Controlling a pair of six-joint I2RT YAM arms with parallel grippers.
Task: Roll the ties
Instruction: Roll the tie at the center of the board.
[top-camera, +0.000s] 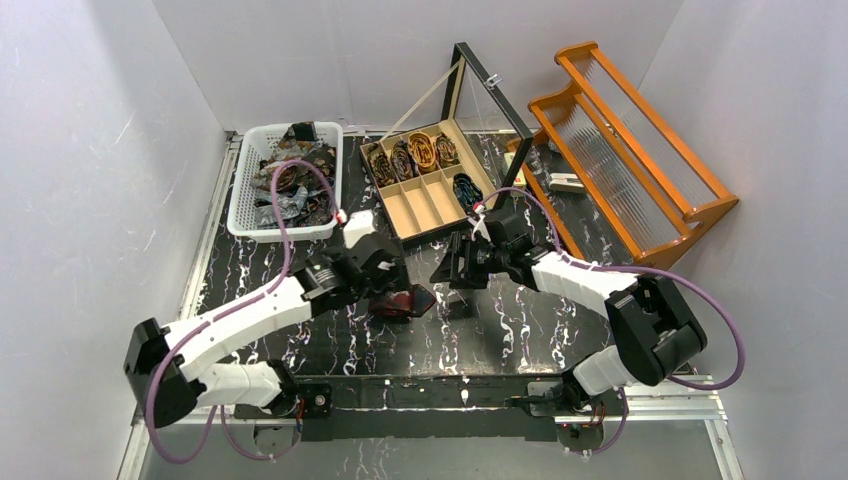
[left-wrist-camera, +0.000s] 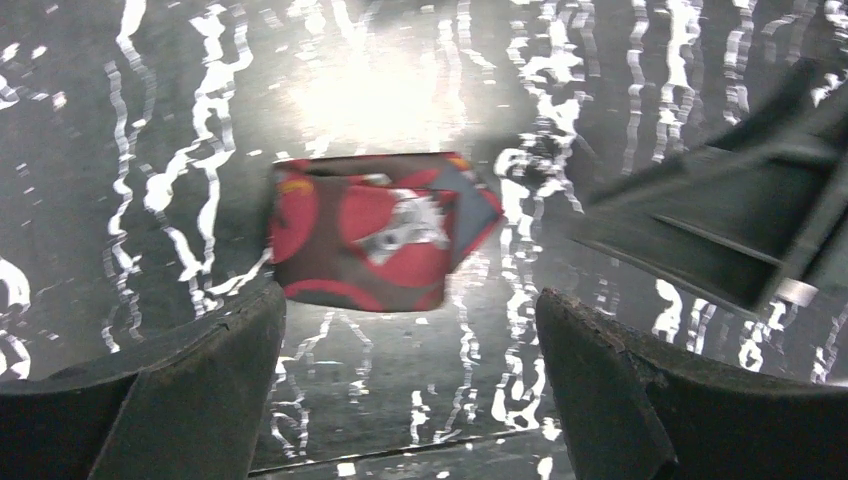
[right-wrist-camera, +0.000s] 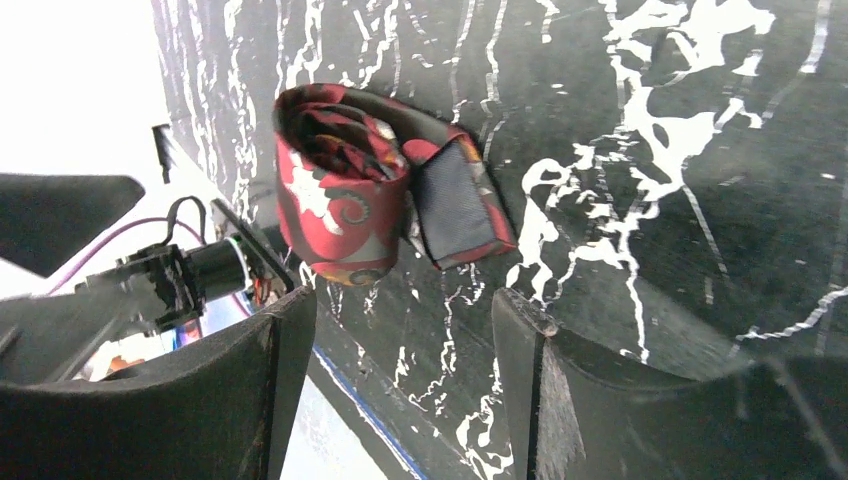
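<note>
A rolled red and dark patterned tie (top-camera: 407, 301) lies on the black marbled table between the two arms, its narrow end folded against the coil. In the left wrist view the tie (left-wrist-camera: 380, 235) rests just beyond my left gripper (left-wrist-camera: 410, 305), whose jaws stand wide with only table between them. My right gripper (right-wrist-camera: 405, 305) is open too, and the coil (right-wrist-camera: 345, 190) lies ahead of its fingertips, untouched. From above, the left gripper (top-camera: 388, 288) is just behind the coil and the right gripper (top-camera: 452, 272) is to its right.
A white basket (top-camera: 243, 200) at the back left holds several loose ties (top-camera: 292, 178). A wooden compartment box (top-camera: 430, 205) with its glass lid raised holds several rolled ties (top-camera: 422, 150). An orange wooden rack (top-camera: 625, 150) stands at the right. White walls enclose the table.
</note>
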